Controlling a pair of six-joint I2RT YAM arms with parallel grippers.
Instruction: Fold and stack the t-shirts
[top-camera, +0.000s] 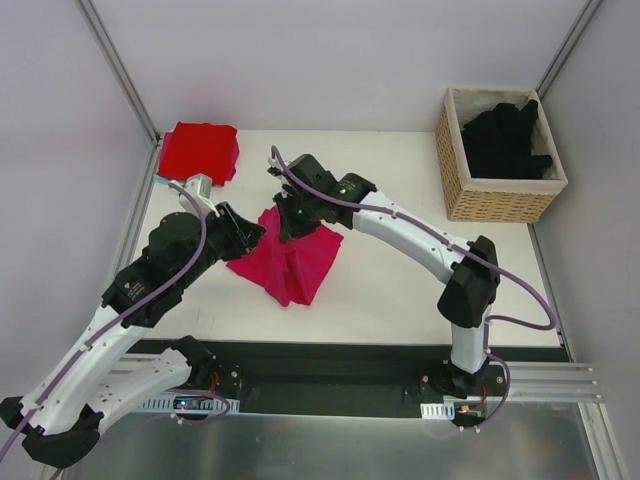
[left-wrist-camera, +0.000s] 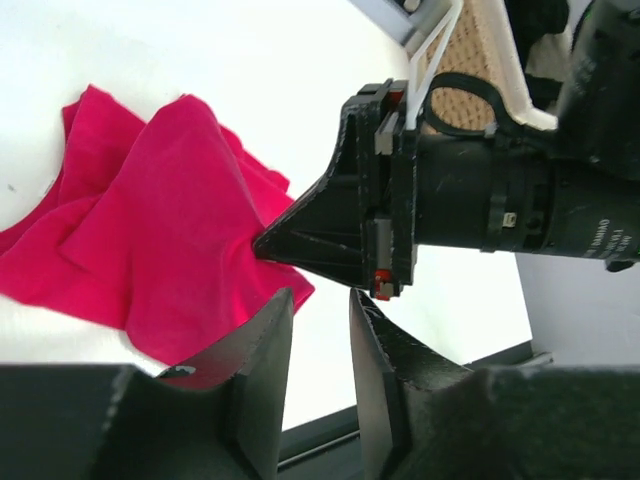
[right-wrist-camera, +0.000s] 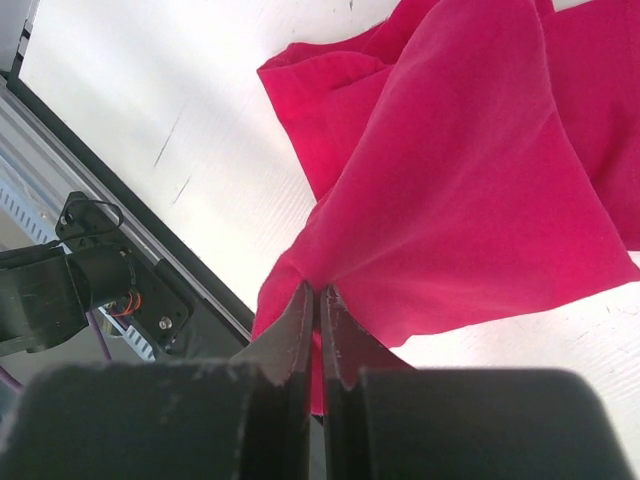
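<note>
Right hand (right-wrist-camera: 318, 295) pinching magenta t-shirt (right-wrist-camera: 470, 180), left hand (left-wrist-camera: 320, 310) just beside

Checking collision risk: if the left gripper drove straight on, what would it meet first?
Probably the right gripper, shut on the magenta t-shirt just ahead of the left gripper; depth is unclear.

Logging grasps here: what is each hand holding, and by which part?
Right hand pinches the magenta t-shirt by a gathered fold at its edge; left hand is open, holding nothing.
</note>
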